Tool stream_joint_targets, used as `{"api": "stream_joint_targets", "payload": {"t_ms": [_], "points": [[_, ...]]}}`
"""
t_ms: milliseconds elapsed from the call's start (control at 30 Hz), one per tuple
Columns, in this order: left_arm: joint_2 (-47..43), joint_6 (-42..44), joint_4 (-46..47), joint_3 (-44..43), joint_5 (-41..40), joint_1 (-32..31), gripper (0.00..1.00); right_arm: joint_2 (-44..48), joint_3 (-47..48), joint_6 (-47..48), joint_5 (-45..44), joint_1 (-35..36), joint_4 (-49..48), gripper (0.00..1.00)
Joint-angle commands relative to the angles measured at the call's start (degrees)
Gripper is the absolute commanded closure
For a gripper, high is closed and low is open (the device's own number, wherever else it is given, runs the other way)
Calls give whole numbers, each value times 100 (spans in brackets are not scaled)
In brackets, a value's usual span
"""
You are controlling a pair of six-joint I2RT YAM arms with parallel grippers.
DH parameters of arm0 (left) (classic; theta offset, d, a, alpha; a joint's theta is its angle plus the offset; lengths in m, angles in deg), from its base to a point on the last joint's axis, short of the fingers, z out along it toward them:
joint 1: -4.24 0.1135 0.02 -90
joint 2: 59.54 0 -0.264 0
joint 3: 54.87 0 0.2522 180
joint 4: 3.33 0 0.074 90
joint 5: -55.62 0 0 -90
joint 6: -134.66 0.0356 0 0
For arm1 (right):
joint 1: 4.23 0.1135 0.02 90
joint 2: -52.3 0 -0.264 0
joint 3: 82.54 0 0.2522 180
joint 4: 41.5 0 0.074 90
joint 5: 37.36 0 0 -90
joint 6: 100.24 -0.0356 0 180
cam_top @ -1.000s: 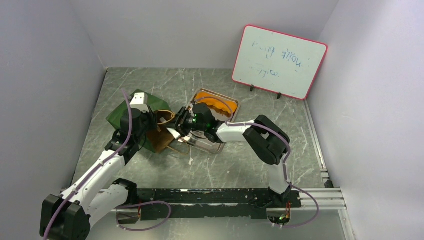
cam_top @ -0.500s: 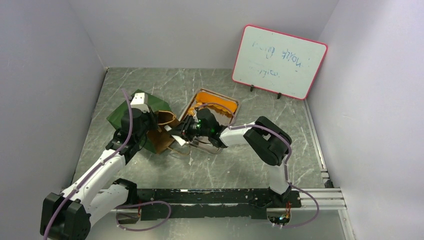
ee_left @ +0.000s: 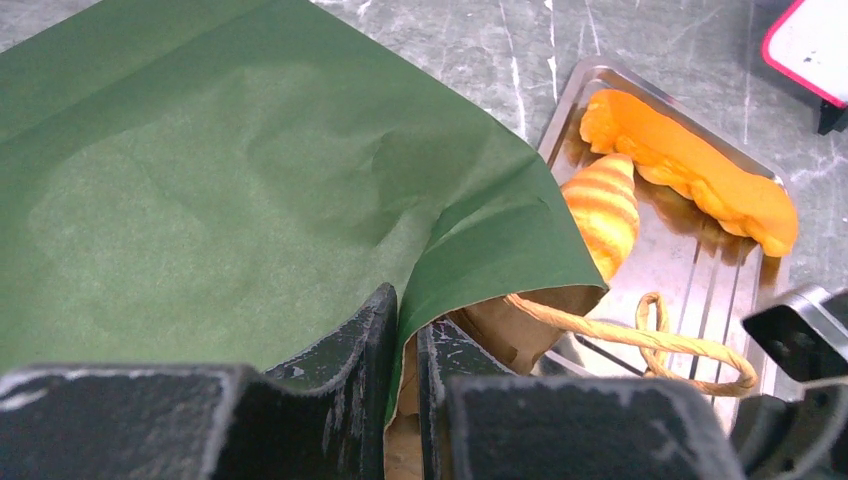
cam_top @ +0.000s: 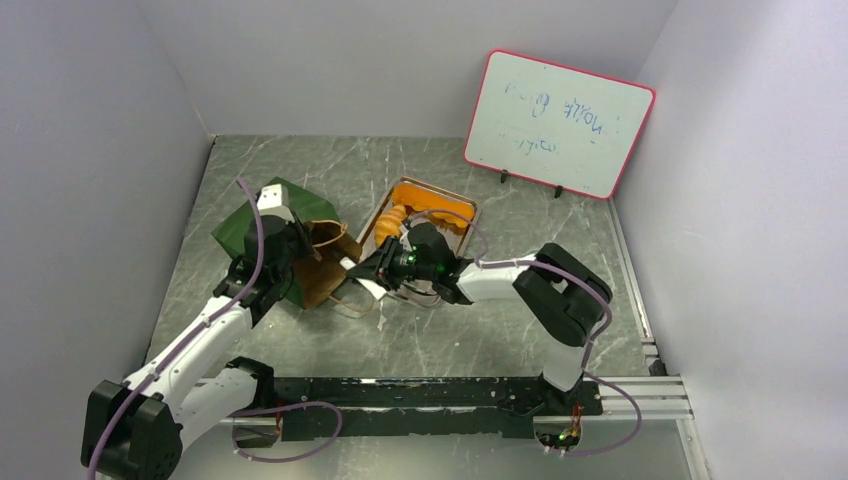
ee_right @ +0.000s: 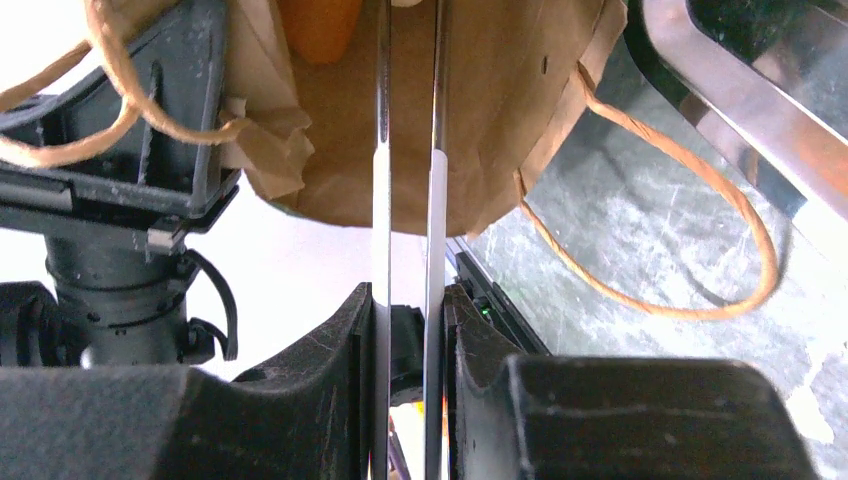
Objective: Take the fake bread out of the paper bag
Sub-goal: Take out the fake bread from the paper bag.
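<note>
The paper bag [cam_top: 240, 225], matte dark green outside and creased brown kraft inside, is lying on its side on the marbled table [cam_top: 480, 330], just left of a steel tray [cam_top: 460, 215]. The left gripper [ee_left: 405, 350] is pinching its rim. The right gripper [ee_right: 405, 310] is squeezing two thin strips [ee_right: 433, 200] that reach into the bag's mouth, where an orange fake bread [ee_right: 318, 25] is showing, cut off by the frame edge. The whiteboard [cam_top: 558, 123] is carrying blue handwriting too faint to read.

right gripper [ee_right: 410, 305] at 6 o'clock, jaws close around two thin pale strips [ee_right: 381, 200] reaching toward 12 o'clock into the paper bag [ee_right: 490, 110], orange piece [ee_right: 318, 25] inside, twisted handle [ee_right: 700, 313] at 3 o'clock.
</note>
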Motion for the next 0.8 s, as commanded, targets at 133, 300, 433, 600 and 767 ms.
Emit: {"api": "stream_joint_targets", "payload": {"t_ms": [133, 300, 433, 600, 767], "points": [[168, -137, -128, -300, -501, 30, 93, 770, -252, 334, -134, -37, 331, 100], [252, -152, -188, -413, -632, 35, 93, 1131, -445, 477, -132, -40, 530, 100], [329, -176, -259, -533, -690, 30, 93, 1537, -704, 555, -147, -39, 682, 100], [482, -180, -346, -694, -757, 31, 93, 2175, -967, 687, -268, -41, 1026, 100], [631, -189, -472, -861, -844, 31, 93, 2946, -1053, 879, -450, -39, 1717, 100]]}}
